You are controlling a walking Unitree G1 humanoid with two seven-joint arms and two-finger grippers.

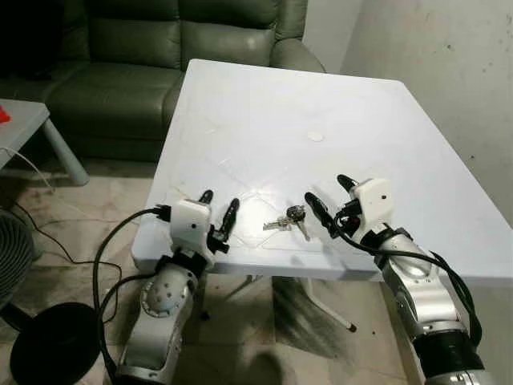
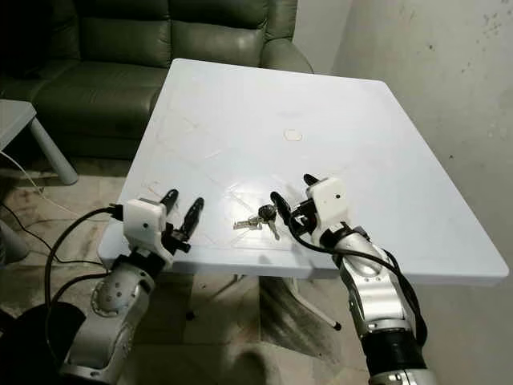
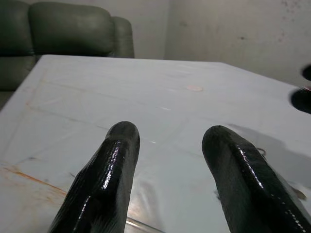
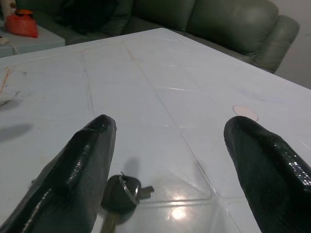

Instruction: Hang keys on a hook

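Note:
A small bunch of keys (image 1: 289, 219) with a black-headed key lies on the white table (image 1: 264, 120) near its front edge. My right gripper (image 1: 331, 200) hovers just right of the keys, fingers open and empty; in the right wrist view the keys (image 4: 121, 191) sit low beside one finger (image 4: 73, 179). My left gripper (image 1: 218, 210) stands open at the table's front left edge, left of the keys, holding nothing. Its fingers (image 3: 104, 179) spread over bare tabletop in the left wrist view. I see no hook.
A green sofa (image 1: 136, 56) stands behind the table. A small grey side table (image 1: 24, 120) with a red object (image 4: 22, 24) is at the left. A round mark (image 1: 316, 136) sits mid-table. A plaster wall (image 1: 449, 72) runs along the right. Black cables (image 1: 104, 265) trail on the floor.

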